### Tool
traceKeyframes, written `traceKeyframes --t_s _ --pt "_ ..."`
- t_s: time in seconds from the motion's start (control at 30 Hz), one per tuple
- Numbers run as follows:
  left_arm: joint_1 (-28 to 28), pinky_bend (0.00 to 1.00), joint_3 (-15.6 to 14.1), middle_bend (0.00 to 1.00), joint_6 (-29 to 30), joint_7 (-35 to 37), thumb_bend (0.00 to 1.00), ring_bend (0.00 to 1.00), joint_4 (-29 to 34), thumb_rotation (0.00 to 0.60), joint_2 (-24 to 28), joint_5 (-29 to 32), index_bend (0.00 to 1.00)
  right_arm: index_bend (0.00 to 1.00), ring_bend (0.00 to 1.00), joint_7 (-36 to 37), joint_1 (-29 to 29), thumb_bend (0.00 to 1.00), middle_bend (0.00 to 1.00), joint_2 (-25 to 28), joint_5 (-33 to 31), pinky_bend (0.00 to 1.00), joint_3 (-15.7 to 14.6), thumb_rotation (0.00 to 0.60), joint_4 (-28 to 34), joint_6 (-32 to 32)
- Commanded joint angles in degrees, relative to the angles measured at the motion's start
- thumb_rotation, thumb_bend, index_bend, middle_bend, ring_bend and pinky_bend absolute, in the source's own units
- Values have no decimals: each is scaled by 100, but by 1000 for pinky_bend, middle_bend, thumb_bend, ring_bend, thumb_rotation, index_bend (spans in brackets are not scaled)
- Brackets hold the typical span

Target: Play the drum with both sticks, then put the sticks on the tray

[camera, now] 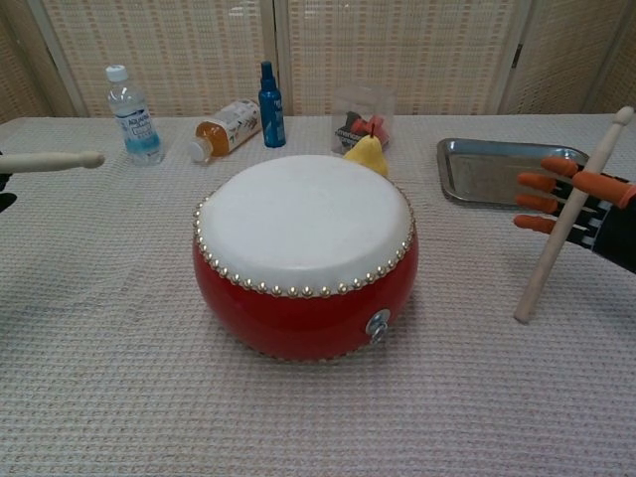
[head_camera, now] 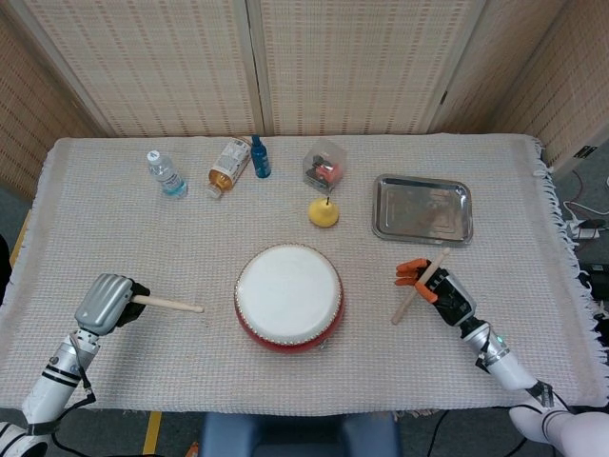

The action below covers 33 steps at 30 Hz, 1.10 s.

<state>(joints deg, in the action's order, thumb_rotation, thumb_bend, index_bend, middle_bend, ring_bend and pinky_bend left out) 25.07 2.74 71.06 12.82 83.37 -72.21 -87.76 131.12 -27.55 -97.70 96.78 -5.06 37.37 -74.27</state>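
A red drum (head_camera: 288,298) (camera: 306,252) with a white skin sits at the middle of the table. My left hand (head_camera: 107,302), silver-grey, grips a wooden stick (head_camera: 168,305) (camera: 50,160) that points right toward the drum, well short of it. My right hand (head_camera: 436,288) (camera: 586,204), black with orange fingertips, holds the other stick (head_camera: 420,288) (camera: 571,216) slanted, its lower end near the cloth right of the drum. The steel tray (head_camera: 422,208) (camera: 494,170) lies behind the right hand, with nothing on it.
Along the back stand a water bottle (head_camera: 166,174), a lying juice bottle (head_camera: 227,167), a blue bottle (head_camera: 260,157) and a clear box (head_camera: 324,167). A yellow pear (head_camera: 324,212) sits just behind the drum.
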Motion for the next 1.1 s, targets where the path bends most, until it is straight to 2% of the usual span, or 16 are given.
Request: traceKeyframes --t_s 0.03,0.33,0.63,0.93,1.1 --pt "-2 1000 1 1000 5 6 848 1000 2 600 2 -3 1000 417 290 -171 3 372 339 -7 1 325 -54 600 78 10" --pt "-26 1000 -9 1000 9 32 844 1000 -30 600 -6 7 1000 490 307 -676 -107 280 368 -45 62 348 -195 600 241 201" --pt "-31 1000 -23 1000 -8 47 844 1000 -55 600 -10 -2 1000 597 337 -1004 -215 256 407 -121 63 364 -291 600 321 427" --pt "-31 1000 -34 1000 -24 45 841 1000 -70 600 -20 -12 1000 805 429 -1272 -277 255 515 -209 49 419 -362 600 332 587" --pt "-26 1000 -46 1000 -44 46 841 1000 -80 600 -21 -22 1000 881 542 -1439 -266 255 612 -280 2 482 -359 600 321 631"
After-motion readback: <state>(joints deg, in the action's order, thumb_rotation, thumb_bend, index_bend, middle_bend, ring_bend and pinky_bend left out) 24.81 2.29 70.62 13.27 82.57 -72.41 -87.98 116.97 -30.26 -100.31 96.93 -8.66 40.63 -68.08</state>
